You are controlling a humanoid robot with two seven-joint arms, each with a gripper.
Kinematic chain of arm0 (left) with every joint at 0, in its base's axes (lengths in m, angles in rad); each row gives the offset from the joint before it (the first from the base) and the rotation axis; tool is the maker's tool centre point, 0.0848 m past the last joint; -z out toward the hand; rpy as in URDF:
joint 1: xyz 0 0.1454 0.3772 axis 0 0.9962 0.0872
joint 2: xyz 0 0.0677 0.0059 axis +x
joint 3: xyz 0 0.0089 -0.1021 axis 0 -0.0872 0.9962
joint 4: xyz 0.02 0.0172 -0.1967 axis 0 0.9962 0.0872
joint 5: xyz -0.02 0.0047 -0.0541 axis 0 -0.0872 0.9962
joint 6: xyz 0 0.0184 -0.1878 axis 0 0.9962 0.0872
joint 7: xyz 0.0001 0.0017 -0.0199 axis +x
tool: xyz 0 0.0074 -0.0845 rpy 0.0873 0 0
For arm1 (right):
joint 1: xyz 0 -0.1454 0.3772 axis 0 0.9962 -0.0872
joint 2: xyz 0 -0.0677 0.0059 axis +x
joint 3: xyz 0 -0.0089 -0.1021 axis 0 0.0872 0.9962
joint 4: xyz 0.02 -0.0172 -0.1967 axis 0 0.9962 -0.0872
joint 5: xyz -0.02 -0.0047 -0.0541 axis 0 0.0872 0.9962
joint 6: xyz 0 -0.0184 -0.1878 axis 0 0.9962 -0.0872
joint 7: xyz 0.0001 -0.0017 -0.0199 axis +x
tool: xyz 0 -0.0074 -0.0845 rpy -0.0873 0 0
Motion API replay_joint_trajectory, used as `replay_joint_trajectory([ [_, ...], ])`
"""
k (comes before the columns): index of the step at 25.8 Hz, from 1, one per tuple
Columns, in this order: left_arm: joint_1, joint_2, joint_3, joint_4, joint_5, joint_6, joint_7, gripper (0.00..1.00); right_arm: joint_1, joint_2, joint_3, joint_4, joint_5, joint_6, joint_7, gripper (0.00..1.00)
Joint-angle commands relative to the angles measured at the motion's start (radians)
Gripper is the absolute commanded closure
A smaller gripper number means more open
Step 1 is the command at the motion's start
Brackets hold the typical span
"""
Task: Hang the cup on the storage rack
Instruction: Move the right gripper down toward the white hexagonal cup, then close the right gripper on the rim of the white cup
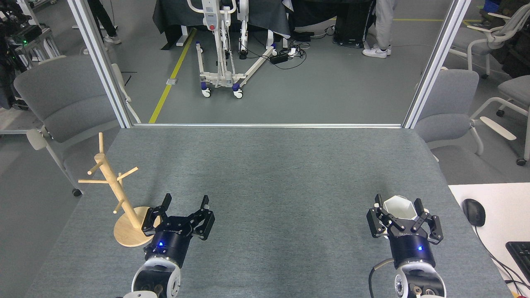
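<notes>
The white cup (399, 208) with a hexagonal rim stands upright near the table's right front edge. My right gripper (398, 201) is open, its fingers higher than the cup, which sits on the table below them. The wooden storage rack (112, 185) stands at the table's left front on its round base, its pegs bare. My left gripper (186, 200) is open just right of that base, holding nothing.
The grey felt table (269, 174) spreads ahead of both arms. Grey chairs (62, 99) flank it left and right. A white desk with a mouse (473, 211) and keyboard lies at the right. People's legs and a wheeled stand are on the floor beyond.
</notes>
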Motion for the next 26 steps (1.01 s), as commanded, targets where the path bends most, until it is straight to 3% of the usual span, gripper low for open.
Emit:
replay_joint_trajectory([
  [1, 0.000, 0.001, 0.002, 0.016, -0.003, 0.006, -0.005, 0.01, 0.036, -0.030, -0.017, -0.005, 0.000, -0.035, 0.002, 0.00],
  [5, 0.003, 0.003, 0.004, 0.030, -0.004, 0.006, -0.007, 0.01, 0.087, -0.034, -0.098, -0.028, 0.000, -0.150, -0.001, 0.00],
  [11, -0.002, 0.009, 0.008, 0.072, -0.004, 0.007, -0.002, 0.01, 0.105, -0.056, -0.131, 0.034, 0.002, -0.161, 0.002, 0.00],
  [14, 0.001, 0.009, 0.007, 0.069, -0.006, 0.007, -0.002, 0.01, 0.102, -0.063, -0.131, 0.078, 0.000, -0.150, 0.002, 0.00],
  [20, 0.003, 0.007, 0.005, 0.075, -0.004, 0.007, -0.004, 0.01, 0.096, -0.062, -0.121, 0.107, 0.005, -0.003, 0.002, 0.00],
  [26, -0.006, 0.006, 0.007, 0.076, -0.004, 0.007, -0.007, 0.01, 0.074, -0.062, -0.103, 0.144, 0.005, -0.003, 0.002, 0.00],
])
